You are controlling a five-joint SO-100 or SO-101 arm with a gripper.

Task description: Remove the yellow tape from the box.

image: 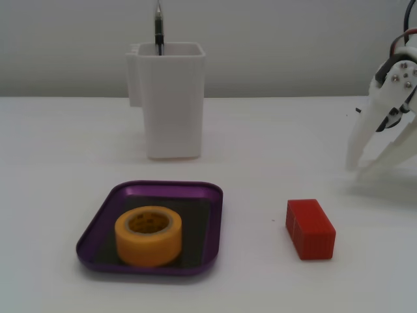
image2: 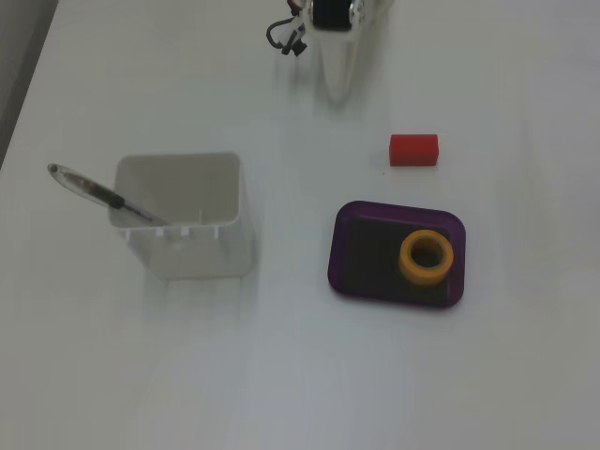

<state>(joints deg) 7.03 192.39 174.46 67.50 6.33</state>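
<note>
The yellow tape (image: 148, 235) lies flat, hollow core up, inside the purple box (image: 208, 225), towards its front. In another fixed view the tape (image2: 427, 256) sits at the right end of the box (image2: 349, 258). My white gripper (image: 357, 170) hangs at the right edge of the table with its tips near the surface, far from the box and to the right of it. Its two fingers meet at the tips and hold nothing. It shows at the top of the other fixed view (image2: 339, 94), pointing down.
A red block (image: 310, 228) lies on the table between the box and the gripper; it also shows in the other fixed view (image2: 413, 149). A tall white container (image: 168, 101) with a pen (image: 158, 29) in it stands behind the box.
</note>
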